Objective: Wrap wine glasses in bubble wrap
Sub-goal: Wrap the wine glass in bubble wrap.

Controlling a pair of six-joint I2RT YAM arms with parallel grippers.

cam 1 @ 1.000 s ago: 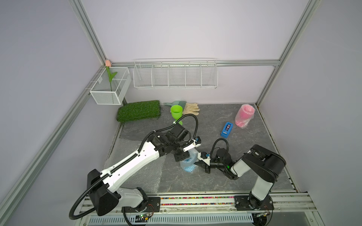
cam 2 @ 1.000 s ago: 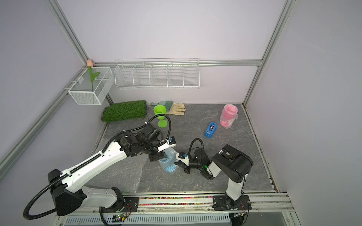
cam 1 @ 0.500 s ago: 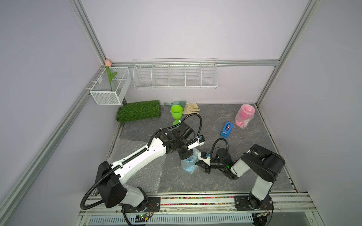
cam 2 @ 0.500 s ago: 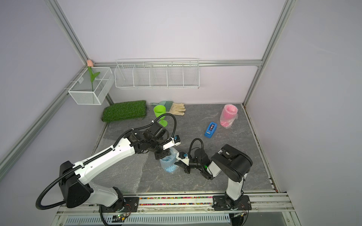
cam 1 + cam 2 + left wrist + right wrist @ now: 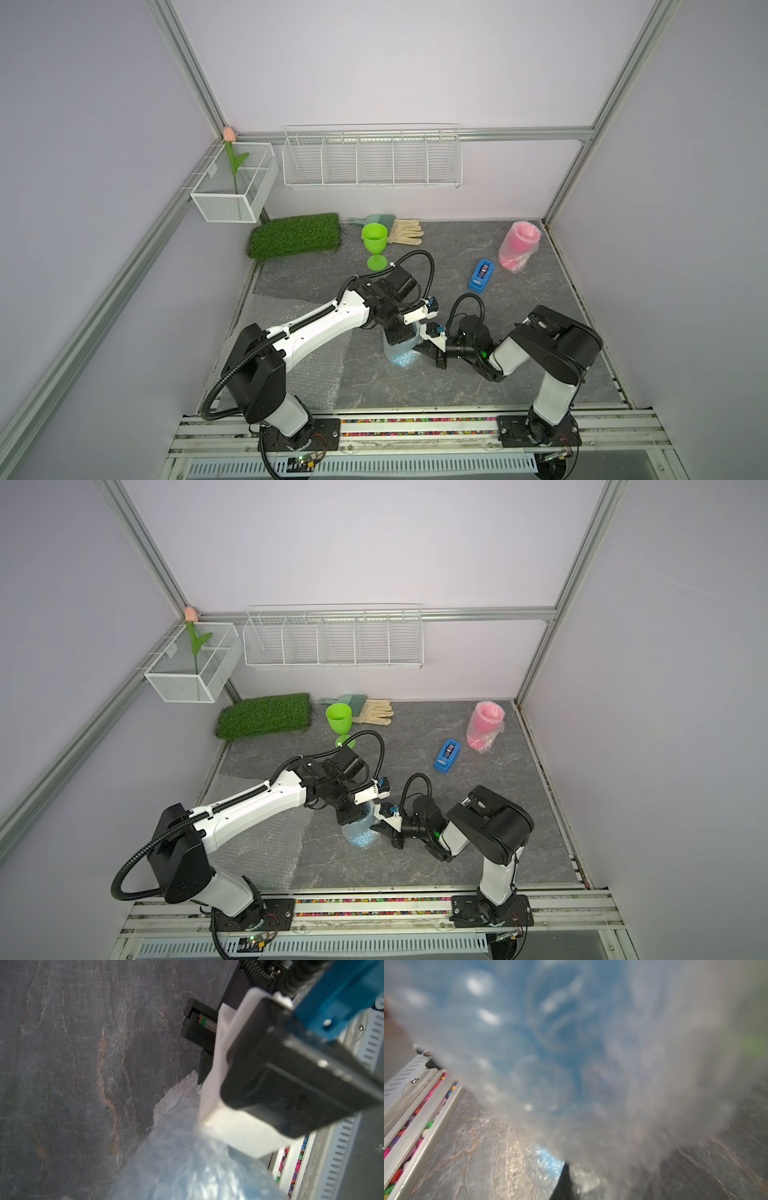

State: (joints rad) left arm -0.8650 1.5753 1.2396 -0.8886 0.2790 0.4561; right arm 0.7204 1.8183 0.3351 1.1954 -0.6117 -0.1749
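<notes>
Grip comes first: our left claw reaches down from above with its jaws pressed together at the top of the bundle. We judge it to be pinching the bubble wrap gathered over the mouth of the blue goblet. The left wrist view shows the right arm's white camera bracket beside the crinkled plastic, but the pinch itself is hidden. Our right claw comes in low, close over the table. It too is closed, with its tips against the flank of the same bundle. Its wrist view is filled with blurred wrap over blue, so we take it to be nipping the wrap rather than the goblet.

From the left claw the goblet lies straight below; from the right claw it lies straight ahead, toward the robot's left. As far as both top views show, its long axis is about upright, foot on the table and mouth up. Both claws touch the bundle, so neither arm is nearer. In our view, any pull along that axis lifts the goblet, and any sideways tug risks tipping it.

Farther out, the tape dispenser lies behind the bundle, nearer the right arm. The pink goblet stands wrapped at the back right. The green goblet stands bare at the back. The spare sheets lie flat under the left arm.
</notes>
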